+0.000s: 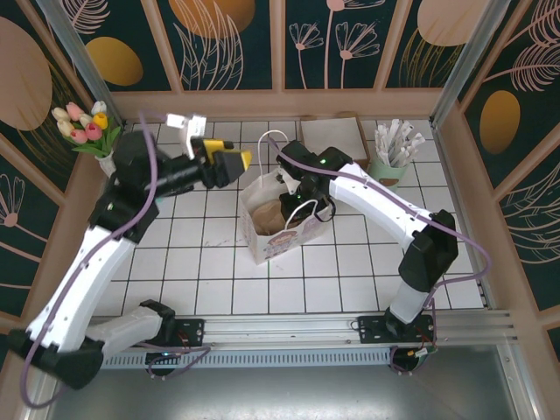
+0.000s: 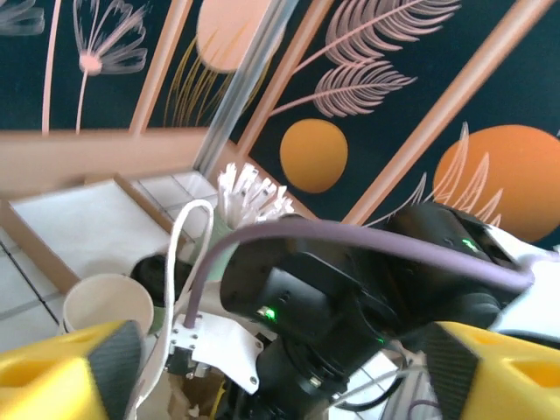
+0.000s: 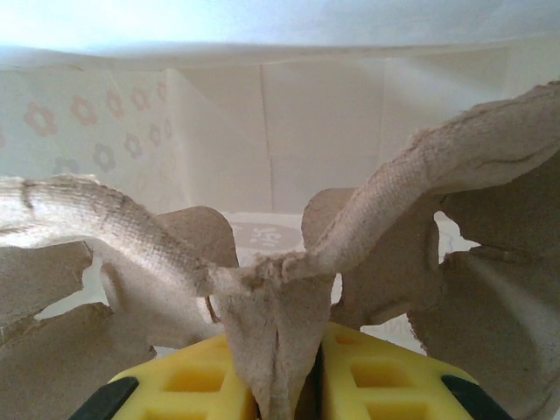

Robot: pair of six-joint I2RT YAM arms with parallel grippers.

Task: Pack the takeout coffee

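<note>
A white paper bag (image 1: 262, 229) stands open mid-table. My right gripper (image 1: 299, 208) reaches down into it, shut on the middle ridge of a brown pulp cup carrier (image 3: 289, 289) whose cup holes are empty. My left gripper (image 1: 229, 164) hovers open at the bag's upper left edge with nothing between its yellow fingers (image 2: 61, 372). Past the bag's white handle (image 2: 188, 254), the left wrist view shows a paper cup with a cream inside (image 2: 109, 302) and a round black lid (image 2: 159, 276) beside it, apparently the takeout coffee. The cup's outside is hidden.
A flat white tray with a wooden frame (image 1: 337, 136) lies at the back, and a pale mint cup of white sticks (image 1: 394, 153) stands to its right. A vase of tulips (image 1: 87, 127) is at the back left. The right arm's wrist (image 2: 350, 306) is close in front of my left gripper.
</note>
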